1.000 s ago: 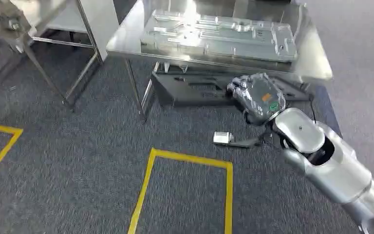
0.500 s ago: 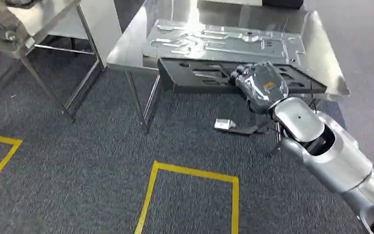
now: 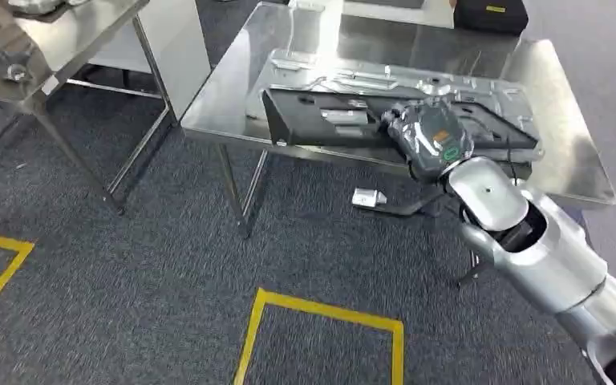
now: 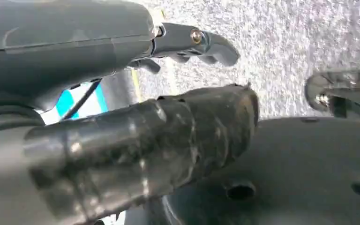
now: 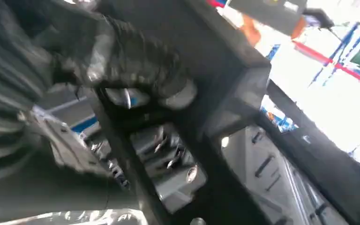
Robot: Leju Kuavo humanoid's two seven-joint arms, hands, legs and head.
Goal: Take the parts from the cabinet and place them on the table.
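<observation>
over the near edge of the steel counter (image 3: 565,172), the right hand (image 3: 427,143) holds a long black part (image 3: 333,124) w/ cutouts, roughly level, its left end sticking out past the hand toward the counter's left side. the part sits above a flat silver plate (image 3: 385,76) that lies on the counter top; can't tell if the black part touches the plate or the counter yet. in the right wrist view the thick thumb (image 5: 122,61) is wrapped over a black bar of the part (image 5: 215,61), fingers closed on it, w/ the silver plate (image 5: 272,173) visible through the part's openings.

a black case (image 3: 491,14) w/ a yellow label sits at the far end of the counter, well apart from the hand. a second steel counter (image 3: 72,36) stands to the left w/ small metal bits on it, too small to tell what. by the right wrist, fixed to the arm, is a small silver-and-black thing (image 3: 373,199). yellow tape lines (image 3: 321,309) mark the carpet near the robot.

left hand (image 4: 136,126) shows in the left wrist view above grey carpet, thumb (image 4: 168,136) sticking out and darker fingers (image 4: 201,44) extended, apart from the thumb, nothing in them.
</observation>
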